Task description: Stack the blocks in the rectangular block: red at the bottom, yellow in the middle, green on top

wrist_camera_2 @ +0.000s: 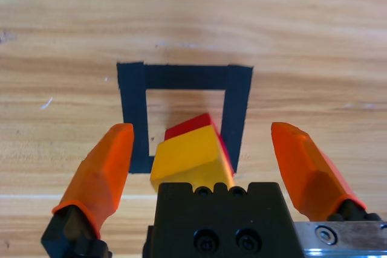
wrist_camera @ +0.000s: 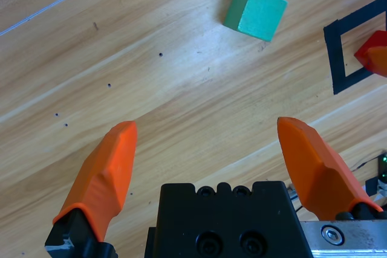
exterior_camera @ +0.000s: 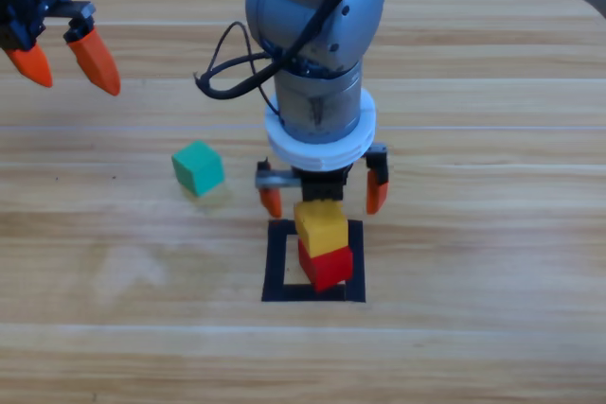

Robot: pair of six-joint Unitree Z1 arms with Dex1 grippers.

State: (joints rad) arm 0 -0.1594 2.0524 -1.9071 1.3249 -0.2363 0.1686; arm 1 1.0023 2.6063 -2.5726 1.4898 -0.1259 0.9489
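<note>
The right hand [exterior_camera: 324,188] hangs over the far edge of the rectangular block [exterior_camera: 277,262], jaws spread wide and gripping nothing. Yellow [exterior_camera: 320,226] sits on red [exterior_camera: 327,264] inside the tape outline; both are clear of the jaws. The yellow cube appears twisted relative to the red one and overhangs slightly toward the far left, so the stack looks only fairly seated. Green [exterior_camera: 198,168] lies on the table [exterior_camera: 473,328] to the left of the outline, well apart, turned with its edges oblique to the tape; being a cube, it has no long axis. The left hand [exterior_camera: 62,56] waits released at the far left. Judgement: lift the right hand straight up, without brushing yellow, before fetching green.
</note>
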